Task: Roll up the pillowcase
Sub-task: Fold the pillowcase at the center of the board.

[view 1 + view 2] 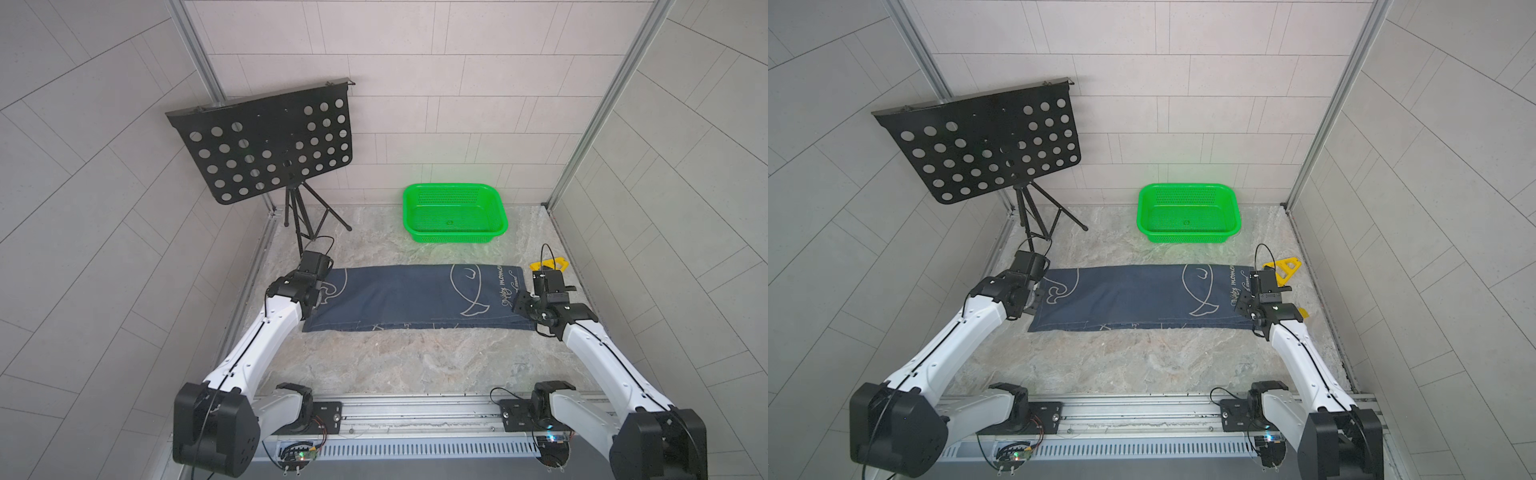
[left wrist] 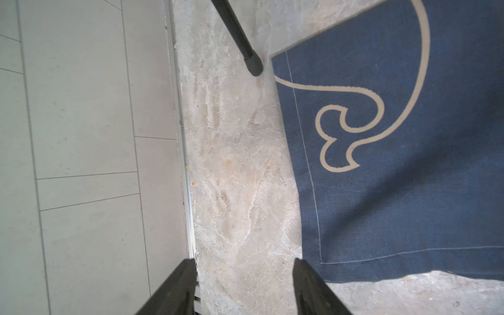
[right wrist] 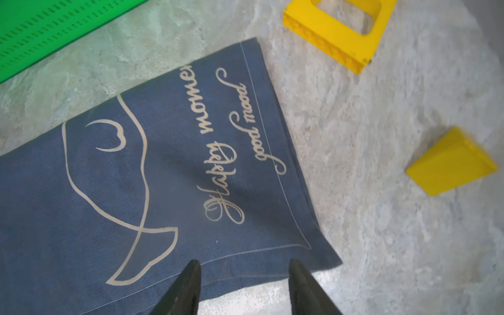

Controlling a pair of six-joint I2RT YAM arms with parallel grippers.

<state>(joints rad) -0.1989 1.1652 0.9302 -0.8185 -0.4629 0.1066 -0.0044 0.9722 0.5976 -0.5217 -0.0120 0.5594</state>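
Jaws of the left gripper (image 2: 244, 261) stand wide apart and grip nothing: only bare marbled table (image 2: 231, 163) shows in the gap. One fingertip sits at the side edge of the pillowcase (image 2: 395, 177), close to a stitched corner, and whether it touches the cloth cannot be told. Ahead of these jaws, a black rubber foot of the music stand (image 2: 252, 61) rests on the table just beside the cloth's far corner. Jaws of the right gripper (image 3: 244, 261) are also parted, a little less widely, and hold nothing. Both fingertips hang over the pillowcase's hem, whose white stitch line crosses the gap between them; whether they touch it cannot be told. Ahead of these jaws lie a pale fish outline and cursive writing. Off to the outer side, clear of the cloth, sit a yellow block (image 3: 327, 46) with a cut-out and a yellow wedge (image 3: 450, 163), with a green basket (image 3: 41, 32) further ahead. In both top views the dark navy pillowcase (image 1: 415, 297) lies flat as a long band on the table. It spans from one gripper to the other, with each at one of its short ends. The basket (image 1: 457, 237) is beyond its far long edge, well apart from it.
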